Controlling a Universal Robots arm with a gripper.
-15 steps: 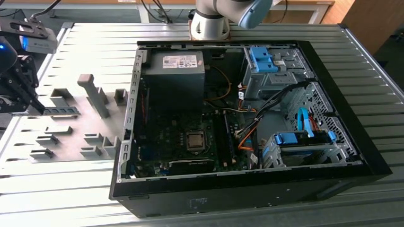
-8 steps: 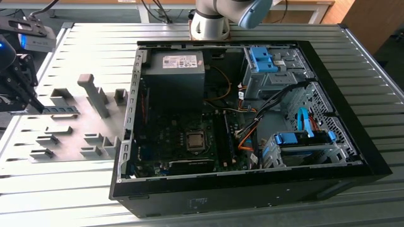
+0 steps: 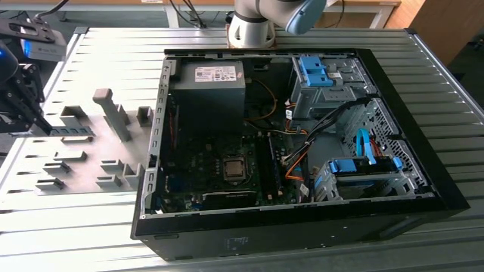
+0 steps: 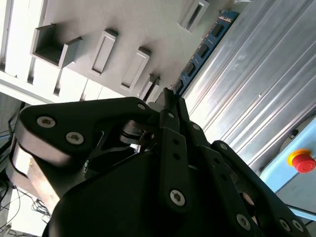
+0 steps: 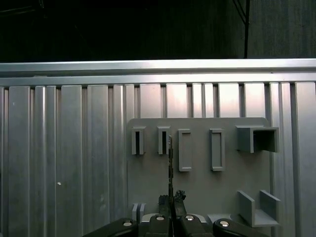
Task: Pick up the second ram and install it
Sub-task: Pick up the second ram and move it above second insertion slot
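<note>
Ribbed table bears a grey rack; over it the gripper clamps the second ram edge-on, seemingly for slotting.

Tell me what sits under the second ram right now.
Under the second ram, held in the gripper, lies the grey holder plate with its slots, on the ribbed metal table. The gripper covers the stick's held end, so any gap beneath there is hidden.
</note>
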